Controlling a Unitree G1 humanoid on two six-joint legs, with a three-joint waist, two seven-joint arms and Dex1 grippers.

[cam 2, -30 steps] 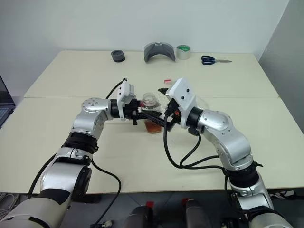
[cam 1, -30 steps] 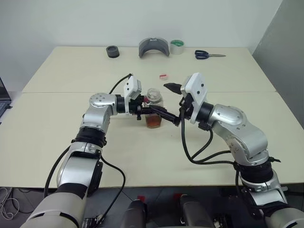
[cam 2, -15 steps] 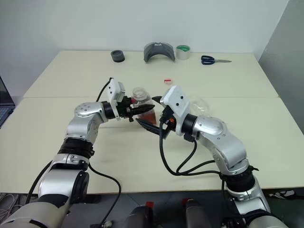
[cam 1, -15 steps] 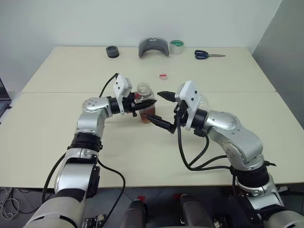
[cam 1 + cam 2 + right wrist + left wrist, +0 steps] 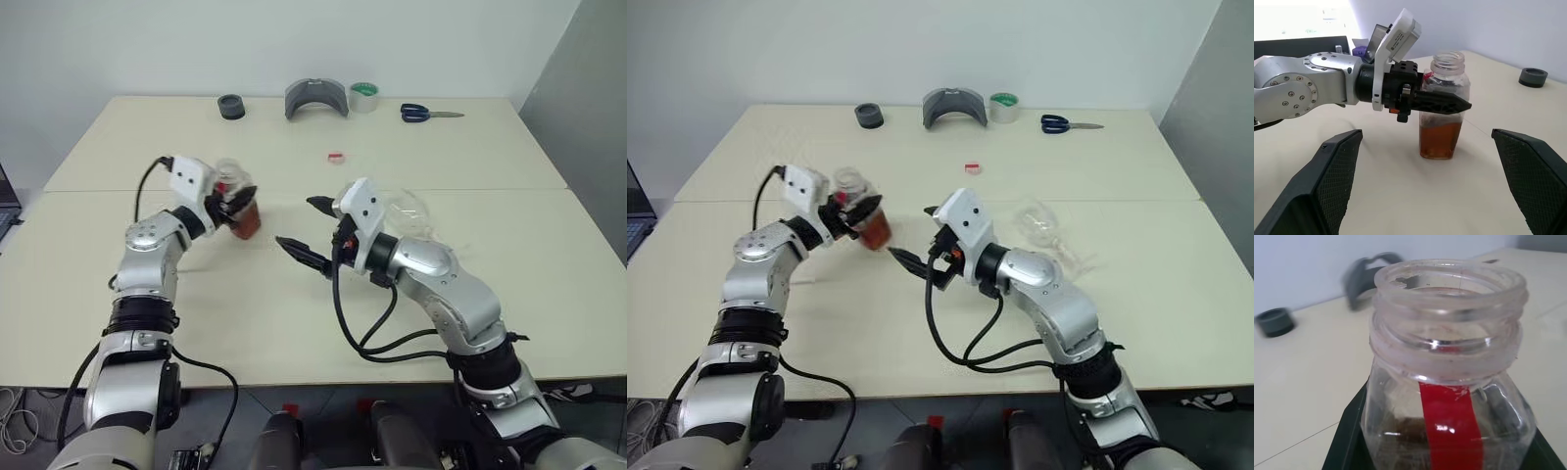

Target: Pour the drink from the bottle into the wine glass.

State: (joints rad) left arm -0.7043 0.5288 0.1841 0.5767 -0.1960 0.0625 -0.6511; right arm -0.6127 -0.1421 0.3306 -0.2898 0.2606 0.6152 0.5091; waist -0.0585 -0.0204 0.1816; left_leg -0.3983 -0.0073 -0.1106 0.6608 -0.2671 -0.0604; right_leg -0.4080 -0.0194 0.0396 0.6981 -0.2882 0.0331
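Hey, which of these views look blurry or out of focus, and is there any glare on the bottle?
Left wrist view: bottle sharp with small glints on its neck, background tape roll blurred. Right wrist view: left gripper and bottle crisp, upper-left background beyond the table washed out. Left eye view: evenly lit, soft shadows.

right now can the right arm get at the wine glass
Probably yes. The right end effector is open and empty, and the wine glass lies on its side on the table just behind that forearm; nothing blocks it, though the arm would have to swing back.
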